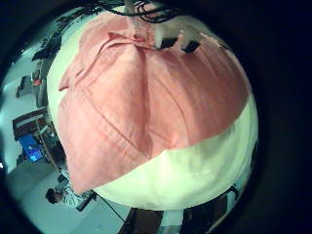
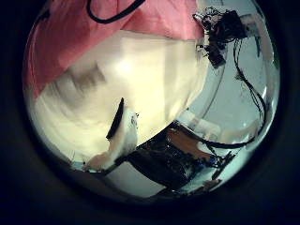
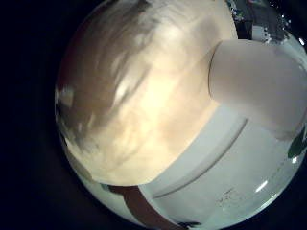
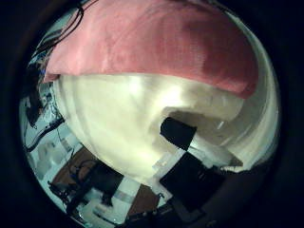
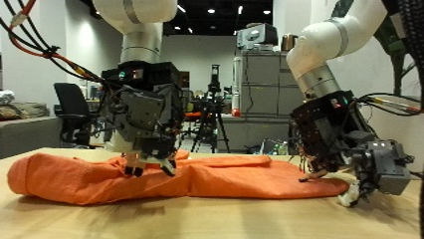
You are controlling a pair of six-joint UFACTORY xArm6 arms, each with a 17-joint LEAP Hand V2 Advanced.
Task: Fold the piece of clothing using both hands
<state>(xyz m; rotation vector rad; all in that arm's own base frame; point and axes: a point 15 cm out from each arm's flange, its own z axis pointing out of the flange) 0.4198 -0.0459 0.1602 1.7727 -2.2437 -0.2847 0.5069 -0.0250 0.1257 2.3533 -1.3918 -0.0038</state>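
Rumpled, soft orange garment (image 5: 186, 176) on table (image 5: 80, 221)

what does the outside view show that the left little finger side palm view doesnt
Only the outside view shows both hands: the left hand over the orange garment, fingertips at the cloth, and the right hand at its end near the table. Only the palm view shows the garment's spread outline from above. Both show the garment lying on the pale table.
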